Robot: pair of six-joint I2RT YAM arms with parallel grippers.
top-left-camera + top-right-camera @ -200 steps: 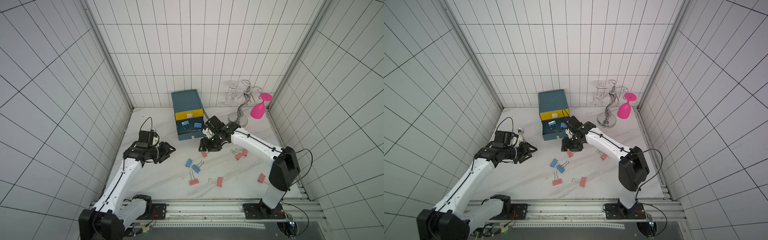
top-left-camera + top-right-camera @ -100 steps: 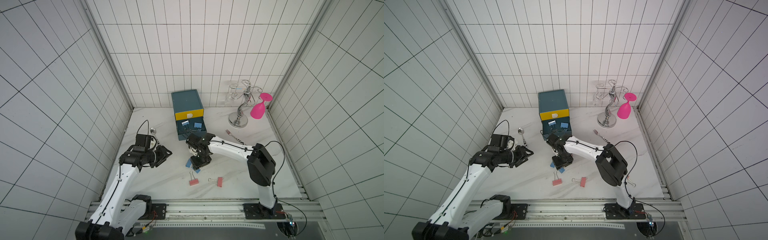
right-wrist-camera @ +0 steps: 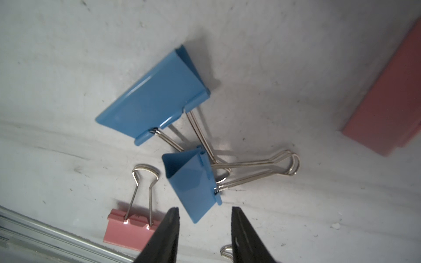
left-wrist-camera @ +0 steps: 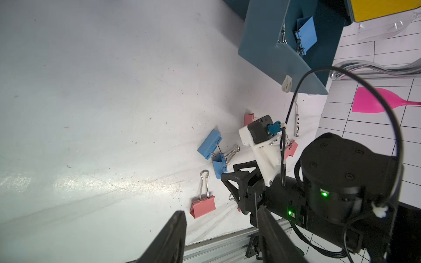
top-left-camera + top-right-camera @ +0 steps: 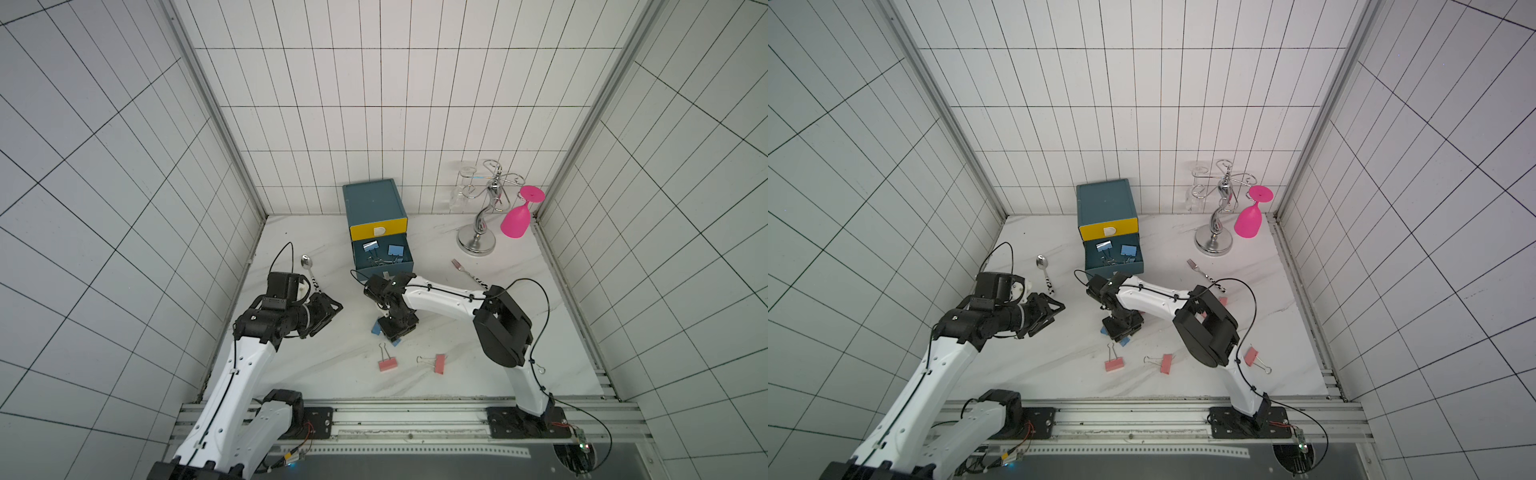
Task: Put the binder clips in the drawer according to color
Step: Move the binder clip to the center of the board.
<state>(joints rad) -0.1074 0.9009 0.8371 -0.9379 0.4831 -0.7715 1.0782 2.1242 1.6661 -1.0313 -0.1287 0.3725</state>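
Now the right gripper (image 3: 204,218), jaws apart, brackets 1 blue binder clip (image 3: 191,182) on the table (image 5: 332,374), near the open drawer (image 5: 386,268); picking looks underway, so next it should clamp and lift.

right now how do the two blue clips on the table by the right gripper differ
The near blue clip sits at the open tips of the right gripper; the far blue clip lies beyond it. The near clip's handles stick out free; the far clip's handles vanish behind the near clip's body. Both are blue with silver wire handles.
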